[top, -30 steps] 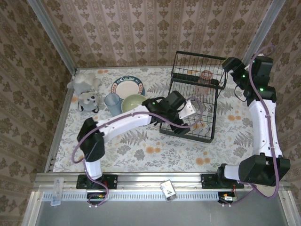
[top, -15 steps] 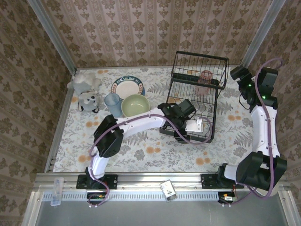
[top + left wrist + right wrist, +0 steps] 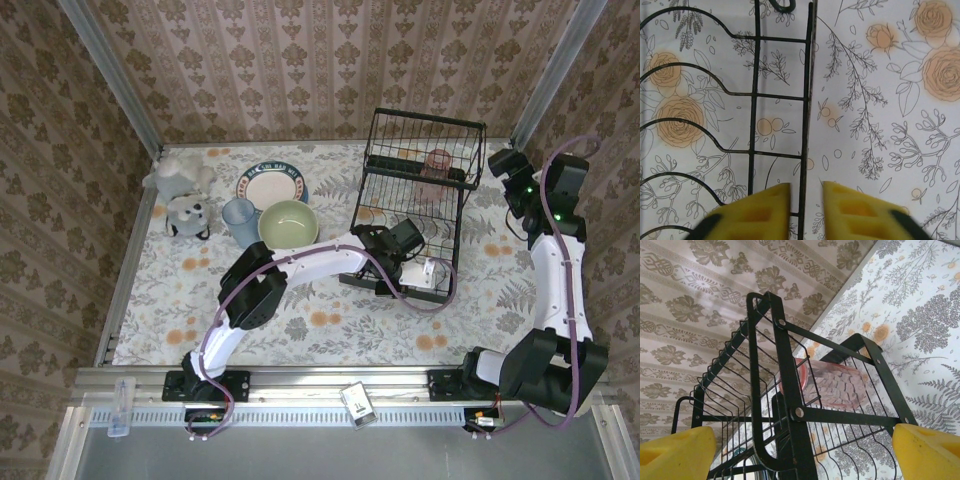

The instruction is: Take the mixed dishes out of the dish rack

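The black wire dish rack (image 3: 415,205) stands at the back right of the table. A translucent pink cup (image 3: 437,165) stands on end below the upper shelf, and it shows through the wires as the pink cup (image 3: 832,385). My left gripper (image 3: 430,270) is low at the middle of the rack's near edge. Its yellow fingers (image 3: 765,210) stand slightly apart and open, one to each side of a bottom wire of the rack (image 3: 804,125), with nothing held. My right gripper (image 3: 502,163) hovers by the rack's right end. In its own view the right gripper (image 3: 802,435) is wide open, facing the end frame (image 3: 790,405).
On the table left of the rack are a teal-rimmed plate (image 3: 271,183), a pale green bowl (image 3: 288,223) and a bluish cup (image 3: 238,218). Grey plush toys (image 3: 182,195) lie at the far left. The wall corner post (image 3: 545,80) is close behind my right arm.
My left gripper has come down, slightly right and nearer, to the middle of the rack's near edge. My right gripper has shifted slightly right and nearer, beside the rack's end.
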Tool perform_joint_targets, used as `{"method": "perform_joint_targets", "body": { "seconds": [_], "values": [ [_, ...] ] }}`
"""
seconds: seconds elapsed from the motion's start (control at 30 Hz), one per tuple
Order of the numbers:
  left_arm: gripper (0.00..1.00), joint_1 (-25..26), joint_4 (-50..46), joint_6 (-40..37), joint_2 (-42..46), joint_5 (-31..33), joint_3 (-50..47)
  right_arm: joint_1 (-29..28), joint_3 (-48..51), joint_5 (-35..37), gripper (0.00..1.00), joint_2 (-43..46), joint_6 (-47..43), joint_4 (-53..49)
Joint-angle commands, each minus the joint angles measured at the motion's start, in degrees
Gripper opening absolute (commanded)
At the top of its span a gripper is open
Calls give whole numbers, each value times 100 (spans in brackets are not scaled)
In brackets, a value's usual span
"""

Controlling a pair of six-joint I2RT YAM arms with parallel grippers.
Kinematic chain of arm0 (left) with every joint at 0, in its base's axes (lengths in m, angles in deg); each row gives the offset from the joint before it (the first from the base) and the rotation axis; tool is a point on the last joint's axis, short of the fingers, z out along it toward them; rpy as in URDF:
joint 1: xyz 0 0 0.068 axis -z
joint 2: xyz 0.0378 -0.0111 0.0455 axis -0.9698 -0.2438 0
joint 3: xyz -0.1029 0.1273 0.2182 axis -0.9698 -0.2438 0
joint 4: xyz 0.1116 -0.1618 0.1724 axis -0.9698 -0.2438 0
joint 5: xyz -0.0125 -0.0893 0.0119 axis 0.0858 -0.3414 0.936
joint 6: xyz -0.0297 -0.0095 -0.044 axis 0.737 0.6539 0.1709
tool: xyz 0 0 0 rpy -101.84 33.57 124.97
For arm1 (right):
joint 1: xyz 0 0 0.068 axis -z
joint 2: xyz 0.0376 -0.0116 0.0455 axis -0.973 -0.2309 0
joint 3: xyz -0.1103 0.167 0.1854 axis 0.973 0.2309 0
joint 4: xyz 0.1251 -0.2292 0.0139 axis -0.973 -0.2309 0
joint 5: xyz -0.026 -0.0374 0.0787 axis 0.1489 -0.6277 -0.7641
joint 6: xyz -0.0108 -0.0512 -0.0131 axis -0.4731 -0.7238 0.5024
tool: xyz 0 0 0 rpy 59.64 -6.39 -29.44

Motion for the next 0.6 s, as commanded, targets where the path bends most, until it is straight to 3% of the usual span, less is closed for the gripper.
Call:
{"method": "perform_joint_targets", "body": {
  "seconds": [0.0,0.17,0.27,0.33,0.57],
  "values": [
    [9,79,8,18,7,172,54,48,102,-155,92,91,133,195],
    [0,114,100,-8,211,263,-406,112,57,-144,93,-48,178,226],
    [0,139,179,-4,416,277,-783,147,-148,-156,93,-307,147,111],
    [0,157,258,11,567,306,-1058,150,-363,-233,100,-575,110,-26],
    [0,246,445,-36,1063,485,-1977,190,-853,-66,100,-1379,81,-500]
  ]
}}
